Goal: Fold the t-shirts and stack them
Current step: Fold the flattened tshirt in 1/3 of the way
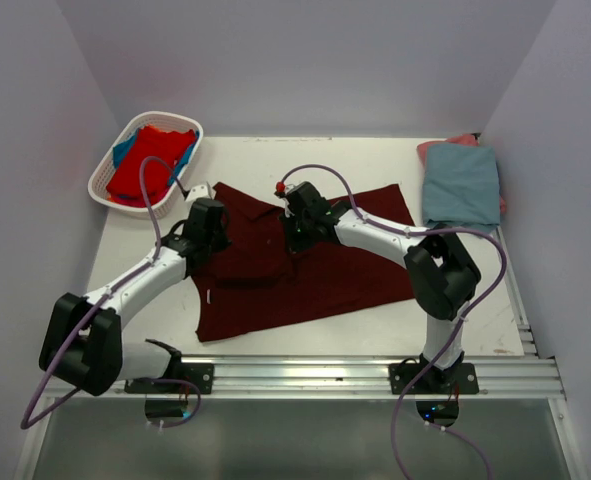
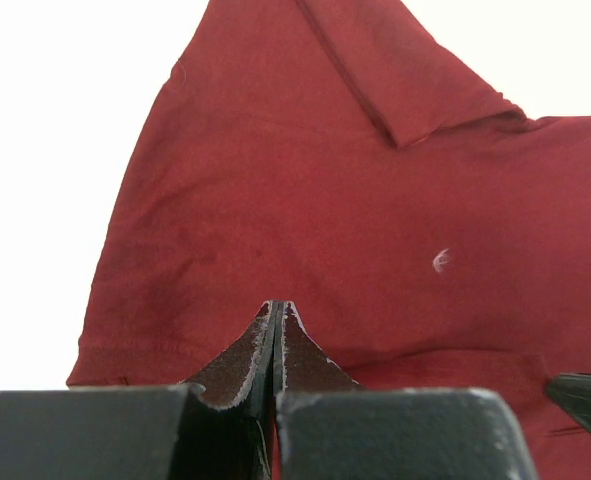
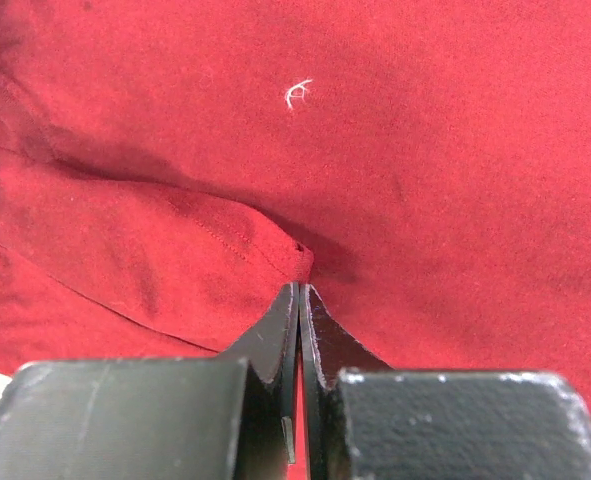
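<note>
The dark maroon short-sleeved cloth t-shirt (image 1: 320,280) is lying spread on the white table (image 1: 375,160), under and ahead of both fingertips. The left gripper (image 2: 276,305) is clenching tight near a hem. The right gripper (image 3: 299,288) is clenching tight above a folded edge. Whether either is nipping cloth, I cannot tell.

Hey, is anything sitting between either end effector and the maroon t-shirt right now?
Nothing visible. Both the left end effector and right end effector are shut with their tips above the maroon t-shirt; no other object lies between.
</note>
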You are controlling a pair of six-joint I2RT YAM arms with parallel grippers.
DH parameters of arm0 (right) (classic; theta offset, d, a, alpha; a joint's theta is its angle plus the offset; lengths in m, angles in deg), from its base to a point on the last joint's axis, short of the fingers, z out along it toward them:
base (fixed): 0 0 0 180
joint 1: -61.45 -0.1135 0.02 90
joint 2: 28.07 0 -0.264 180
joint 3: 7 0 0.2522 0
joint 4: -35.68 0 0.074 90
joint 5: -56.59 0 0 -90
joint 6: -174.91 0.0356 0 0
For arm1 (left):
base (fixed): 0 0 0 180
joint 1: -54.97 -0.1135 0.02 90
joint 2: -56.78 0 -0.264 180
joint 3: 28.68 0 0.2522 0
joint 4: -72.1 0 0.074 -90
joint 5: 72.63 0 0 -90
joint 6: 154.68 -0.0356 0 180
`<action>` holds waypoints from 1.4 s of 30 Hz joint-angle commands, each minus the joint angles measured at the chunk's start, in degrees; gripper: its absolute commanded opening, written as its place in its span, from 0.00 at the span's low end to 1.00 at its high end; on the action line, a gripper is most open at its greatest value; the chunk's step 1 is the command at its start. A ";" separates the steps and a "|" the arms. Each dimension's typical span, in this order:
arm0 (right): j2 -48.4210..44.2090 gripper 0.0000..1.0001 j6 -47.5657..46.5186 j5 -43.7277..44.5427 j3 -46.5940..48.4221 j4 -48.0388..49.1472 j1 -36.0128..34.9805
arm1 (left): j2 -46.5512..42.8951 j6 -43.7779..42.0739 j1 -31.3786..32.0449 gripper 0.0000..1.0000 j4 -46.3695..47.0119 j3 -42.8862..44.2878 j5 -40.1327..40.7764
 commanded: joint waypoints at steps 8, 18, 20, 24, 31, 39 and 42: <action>-0.21 0.00 0.20 -1.00 -0.76 2.88 -0.26 | 8.86 -2.26 -0.95 0.15 3.56 -0.26 -2.00; -0.21 0.00 -0.41 -0.83 -1.11 2.62 -0.26 | 0.52 -1.12 -4.27 0.79 -0.22 -2.28 -17.87; -0.21 0.00 -0.59 -0.83 -1.11 2.62 -0.26 | -0.19 -0.77 -5.60 0.79 -0.48 -3.50 -23.68; 0.15 0.00 -0.50 -1.00 -0.85 2.62 -0.26 | 0.77 -0.15 -7.71 0.78 0.57 -6.06 -29.68; -0.47 0.00 -0.68 -0.57 -1.46 2.44 -0.26 | 2.53 0.55 -9.21 0.73 0.48 -8.70 -33.11; -0.21 0.00 -0.50 -0.65 -1.55 2.62 -0.26 | -0.28 1.26 -9.39 0.18 5.05 -10.81 -36.81; -0.47 0.00 -0.59 -0.65 -1.64 2.62 -0.26 | -1.86 1.08 -9.47 0.00 7.60 -12.04 -34.71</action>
